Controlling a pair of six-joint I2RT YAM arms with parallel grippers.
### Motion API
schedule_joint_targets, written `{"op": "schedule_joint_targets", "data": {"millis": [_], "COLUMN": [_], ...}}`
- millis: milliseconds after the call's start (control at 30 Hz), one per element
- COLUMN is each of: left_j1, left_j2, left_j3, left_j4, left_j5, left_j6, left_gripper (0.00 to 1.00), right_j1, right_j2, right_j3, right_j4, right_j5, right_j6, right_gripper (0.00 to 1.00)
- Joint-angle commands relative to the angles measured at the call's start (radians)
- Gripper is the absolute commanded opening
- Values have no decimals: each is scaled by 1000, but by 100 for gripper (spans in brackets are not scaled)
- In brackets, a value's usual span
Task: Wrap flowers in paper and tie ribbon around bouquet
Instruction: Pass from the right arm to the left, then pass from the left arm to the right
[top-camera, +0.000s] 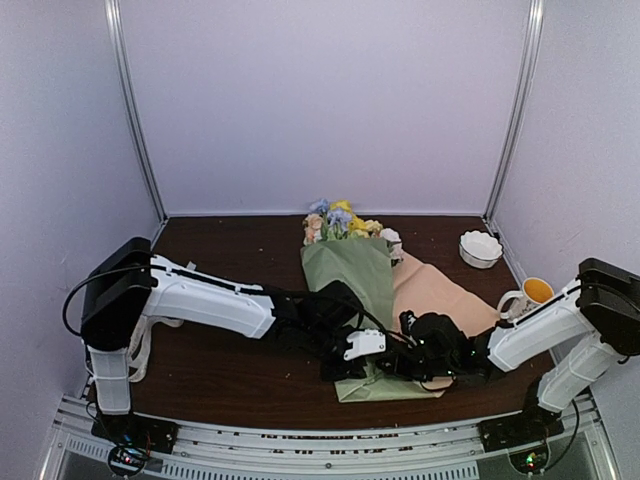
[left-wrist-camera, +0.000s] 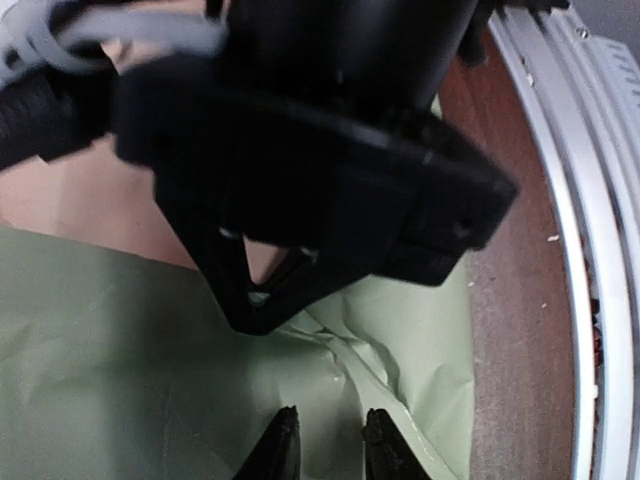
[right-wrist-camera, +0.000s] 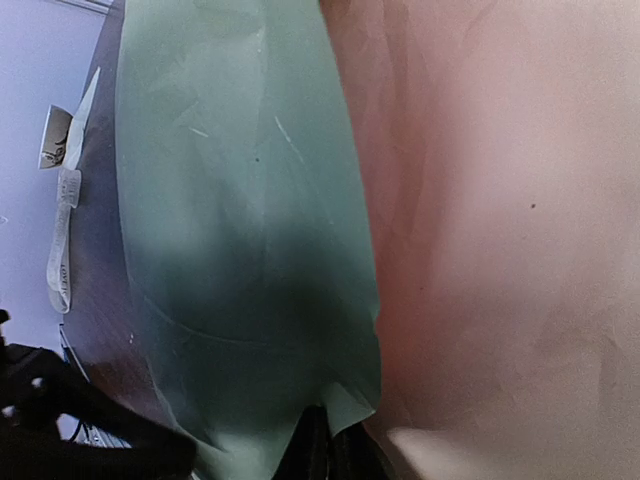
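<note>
1 creased paper (top-camera: 352, 272) sheet, matte sage-green fold over flat tan kraft

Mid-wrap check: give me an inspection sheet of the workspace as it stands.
Surface: dark wood table.
Job's things: paper folded green side out over flowers, blooms showing at far end; ribbon lying on table, not tied.
Clutter: white bowl, mug, far right.
Grippers: left gripper slightly open over paper; right gripper apparently pinching paper's near edge.
Cables: black cable looped at left arm.
Surroundings: pale walls, metal rail.
</note>
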Motion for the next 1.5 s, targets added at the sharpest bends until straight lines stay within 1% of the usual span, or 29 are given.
{"op": "schedule_joint_targets", "data": {"millis": [0, 100, 167, 267, 333, 400, 500, 533, 567, 600, 633, 667, 700, 733, 833, 933, 1000, 1067, 1167, 1233, 1267, 1333, 1400, 1467], "left_j1": [4, 4, 4, 4, 4, 4, 4, 4, 4, 4, 4, 4, 4, 4, 4, 4, 4, 4, 4, 4, 4, 4, 4, 4], "left_j2": [57, 82, 101, 114, 114, 114, 112, 110, 109, 109, 109, 109, 109, 109, 109, 109, 110, 108, 110, 109, 109, 109, 109, 107], "left_j3": [26, 31, 36, 32, 18, 9, 6, 4, 2, 1, 1, 2, 3, 3, 3, 6, 5, -1, -1, 0, -1, -3, -2, -2], "left_j4": [-22, -20, -29, -39, -31, -28, -29, -26, -21, -19, -19, -18, -18, -18, -14, -18, -19, -12, -13, -12, -10, -7, -12, -17], "left_j5": [-23, -16, 2, 23, 26, 31, 42, 43, 42, 40, 40, 42, 47, 48, 43, 44, 51, 51, 39, 38, 40, 48, 49, 46], "left_j6": [-2, 5, 10, 19, 20, 18, 14, 14, 14, 14, 12, 11, 9, 9, 9, 6, 6, 7, 6, 2, 1, 0, 1, 6], "left_gripper": [27, 27, 27, 27, 27, 27, 27, 27, 27, 27, 27, 27, 27, 27, 27, 27, 27, 27, 27, 27, 27, 27, 27, 27], "right_j1": [4, 5, 4, 4, 3, 2, -3, -4, -5, -6, -10, -12, -17, -21, -27, -19, 18, 73, 130, 175, 191, 207, 213, 228], "right_j2": [-44, -80, -109, -197, -273, -355, -475, -513, -550, -586, -630, -667, -711, -752, -834, -840, -794, -703, -576, -551, -555, -569, -558, -545], "right_j3": [14, 33, 56, 86, 117, 161, 229, 243, 247, 248, 241, 234, 218, 186, 144, 127, 109, 115, 189, 213, 206, 157, 92, 59], "right_j4": [-114, -172, -239, -372, -525, -710, -979, -1006, -1012, -1005, -989, -961, -915, -880, -887, -994, -1002, -980, -1060, -1092, -1075, -977, -878, -863], "right_j5": [63, 89, 113, 210, 331, 508, 778, 843, 900, 938, 950, 933, 901, 863, 714, 576, 515, 458, 386, 373, 363, 291, 186, 134], "right_j6": [-21, -39, -54, -80, -111, -121, -71, -75, -82, -82, -93, -120, -170, -194, -81, 68, 121, 131, 153, 192, 220, 279, 372, 448], "right_gripper": [8, 11, 18, 28, 35, 40, 49, 53, 60, 65, 74, 87, 94, 95, 90, 84, 83, 84, 86, 90, 92, 97, 96, 94]}}
